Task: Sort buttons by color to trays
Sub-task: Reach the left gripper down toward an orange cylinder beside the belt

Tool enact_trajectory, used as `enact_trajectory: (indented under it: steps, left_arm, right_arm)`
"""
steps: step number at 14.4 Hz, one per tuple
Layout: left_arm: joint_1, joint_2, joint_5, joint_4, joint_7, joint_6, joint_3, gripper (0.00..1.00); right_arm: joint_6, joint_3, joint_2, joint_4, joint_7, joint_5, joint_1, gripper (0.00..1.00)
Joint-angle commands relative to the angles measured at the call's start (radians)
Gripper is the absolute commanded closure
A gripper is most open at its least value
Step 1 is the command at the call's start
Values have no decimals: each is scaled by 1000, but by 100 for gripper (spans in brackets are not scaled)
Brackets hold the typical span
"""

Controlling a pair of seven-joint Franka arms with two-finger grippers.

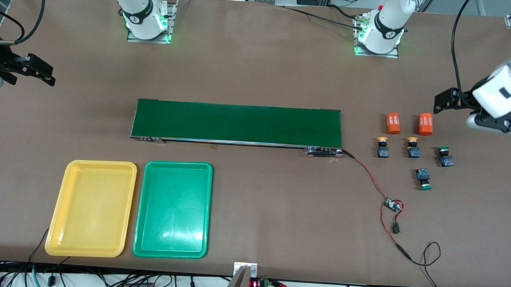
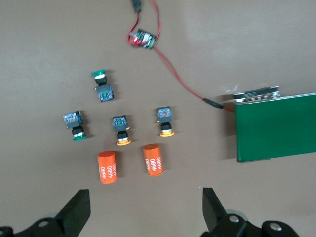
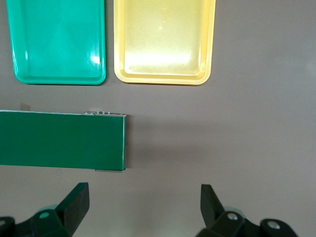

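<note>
Buttons, four, all on the bare table at the left arm's end, past the end of the belt. Two yellow-capped: yellow button one (image 1: pixel 382 147), yellow button two (image 1: pixel 413 147), side by side. Two green-capped: green button one (image 1: pixel 445 156), beside them toward the table's edge; green button two (image 1: pixel 423 178), nearer the front camera than the rest, lying cap-forward.

Trays, two, both empty: yellow tray (image 1: pixel 92 208) and green tray (image 1: pixel 173 210), touching or nearly so, at the right arm's end, nearer the front camera than the belt.

Left gripper (image 1: pixel 458 102): fingers spread wide, holding nothing, hanging over the table near the orange cylinders (image 1: pixel 393 123).

Right gripper (image 1: pixel 36 71): released, empty, waiting over the table's edge at its own end.

Conveyor belt (image 1: pixel 238 123): long, dark green, bare, between buttons and trays. Small circuit board (image 1: pixel 393 205) on red wire.

Step in hand: none begun; no button sorted. The next move probably calls for the left gripper to descend on one button.

View notes: the left wrist view alone shows buttons close, with blue bodies; the right wrist view shows only trays and the belt's end.
</note>
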Motion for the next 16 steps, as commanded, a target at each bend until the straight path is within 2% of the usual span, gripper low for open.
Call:
enact_trajectory:
  steps: [1, 3, 6, 9, 11, 16]
  left_arm:
    - [39, 100, -2, 28, 34, 25, 2, 0]
    - [53, 117, -1, -20, 34, 52, 2, 0]
    - [72, 91, -1, -197, 34, 138, 2, 0]
    - [73, 31, -1, -421, 20, 343, -8, 0]
    - [75, 25, -1, -546, 22, 500, -8, 0]
    - [75, 37, -1, -724, 20, 736, -8, 0]
  right_arm:
    - [2, 1, -23, -21, -18, 14, -5, 0]
    - [4, 1, -22, -21, -18, 15, -5, 0]
    - [4, -1, -20, -21, -18, 15, -5, 0]
    - [7, -1, -17, -21, -18, 15, -13, 0]
    - [5, -1, -17, -21, -18, 17, -13, 0]
    - [8, 1, -15, -21, -18, 17, -24, 0]
